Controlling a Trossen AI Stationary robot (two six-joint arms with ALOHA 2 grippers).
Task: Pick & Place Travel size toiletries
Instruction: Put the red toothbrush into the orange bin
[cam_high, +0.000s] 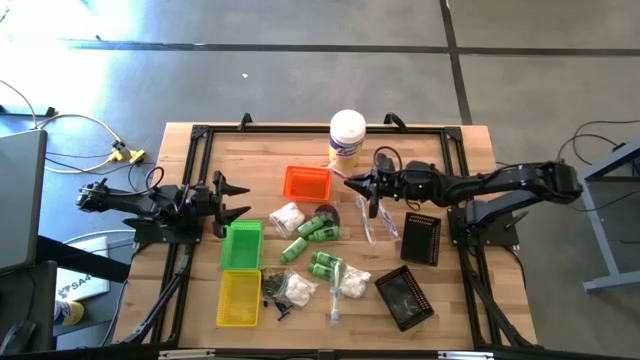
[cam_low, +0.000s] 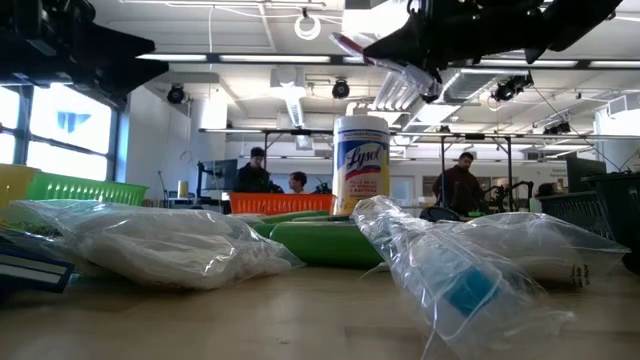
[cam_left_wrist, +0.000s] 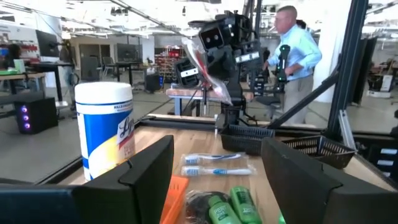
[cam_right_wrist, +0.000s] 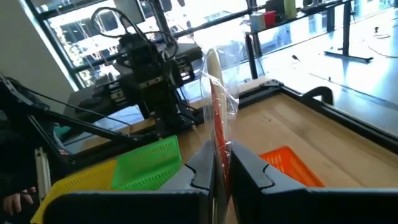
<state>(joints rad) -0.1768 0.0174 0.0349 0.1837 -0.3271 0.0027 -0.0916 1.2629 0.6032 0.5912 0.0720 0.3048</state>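
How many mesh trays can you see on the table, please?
5: orange tray near the canister, green tray, yellow tray below it, two black trays on the right.

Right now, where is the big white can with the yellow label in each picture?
High view: the white canister stands at the table's far edge, middle.
Low view: centre, upright, behind the toiletries.
Left wrist view: left side.
Right wrist view: not in it.
Shared landmark: the orange tray beside it.
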